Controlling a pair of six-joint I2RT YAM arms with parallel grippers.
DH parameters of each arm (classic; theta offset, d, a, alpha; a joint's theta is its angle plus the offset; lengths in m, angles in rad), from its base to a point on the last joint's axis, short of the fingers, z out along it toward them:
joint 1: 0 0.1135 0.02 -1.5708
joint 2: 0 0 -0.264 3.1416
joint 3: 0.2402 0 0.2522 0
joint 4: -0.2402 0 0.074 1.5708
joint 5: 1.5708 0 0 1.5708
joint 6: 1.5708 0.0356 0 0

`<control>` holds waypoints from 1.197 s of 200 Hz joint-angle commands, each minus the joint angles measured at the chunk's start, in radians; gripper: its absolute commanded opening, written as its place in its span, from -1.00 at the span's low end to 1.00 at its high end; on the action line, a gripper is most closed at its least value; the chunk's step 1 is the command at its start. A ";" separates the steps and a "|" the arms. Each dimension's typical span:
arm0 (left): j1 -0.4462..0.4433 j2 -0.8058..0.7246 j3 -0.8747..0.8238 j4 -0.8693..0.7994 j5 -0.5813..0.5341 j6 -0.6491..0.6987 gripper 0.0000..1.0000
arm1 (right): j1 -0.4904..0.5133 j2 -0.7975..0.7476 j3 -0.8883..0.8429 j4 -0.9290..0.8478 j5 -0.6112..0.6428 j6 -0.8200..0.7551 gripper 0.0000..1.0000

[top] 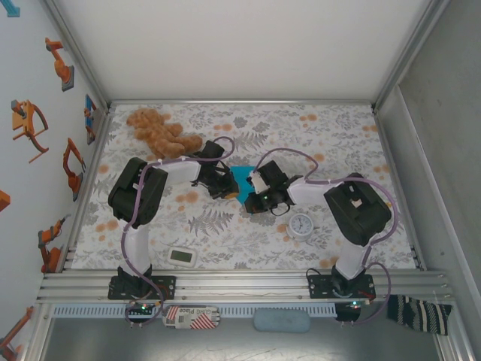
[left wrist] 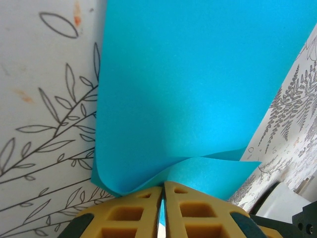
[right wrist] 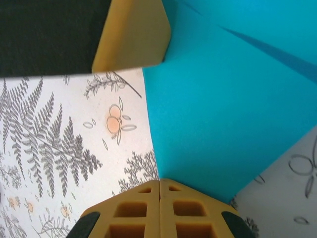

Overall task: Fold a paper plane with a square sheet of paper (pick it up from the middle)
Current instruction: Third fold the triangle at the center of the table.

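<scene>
The left fingers (left wrist: pixel 153 208) are nearly pressed together, with a sliver of blue between them: they pinch the sheet (left wrist: pixel 198 84) at a spot where it curls over on itself and two layers meet. That grip probably serves to hold the doubled part in line while a fold is set. The right fingers (right wrist: pixel 148 198) are pressed tight together with no gap, their tips at the sheet's near edge. Whether they nip that edge or merely press down on it cannot be told. Closed tips suit pinning the paper or running along a crease. One finger of the left arm (right wrist: pixel 133 34) shows just beyond, touching or almost touching the same sheet, so both arms work the paper from opposite sides at close quarters.

From above, the sheet (top: pixel 242 179) lies in the middle of the counter (top: pixel 338 135), between the two wrists and largely covered by them. It looks like broad flat paper with one bend, not a dart, so the folding appears to be at an early step.

Further out the other things stand well apart, out of the arms' way: a bear (top: pixel 158 129) at the far left, a clock (top: pixel 301 225) near the right arm, and a gadget (top: pixel 183 256) by the near edge.

Counted: one sheet, two arms, one bear, one clock, one gadget.
</scene>
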 commanded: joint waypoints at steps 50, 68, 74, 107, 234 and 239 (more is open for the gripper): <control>0.008 0.127 -0.041 -0.113 -0.181 0.023 -0.73 | -0.005 -0.116 -0.094 -0.152 0.024 -0.060 -1.00; 0.006 0.126 -0.040 -0.113 -0.177 0.022 -0.73 | -0.006 -0.163 -0.090 -0.149 0.027 -0.062 -1.00; 0.006 0.124 -0.039 -0.113 -0.177 0.022 -0.73 | -0.005 -0.183 -0.088 -0.146 0.026 -0.062 -1.00; 0.003 0.118 -0.033 -0.113 -0.174 0.017 -0.73 | -0.005 -0.234 -0.058 -0.120 0.018 -0.042 -1.00; -0.002 0.040 -0.016 -0.087 -0.140 0.012 -0.70 | 0.016 0.018 0.093 -0.074 0.103 0.092 -1.00; -0.001 0.027 -0.016 -0.073 -0.126 0.013 -0.69 | 0.016 0.023 0.091 -0.081 0.109 0.093 -1.00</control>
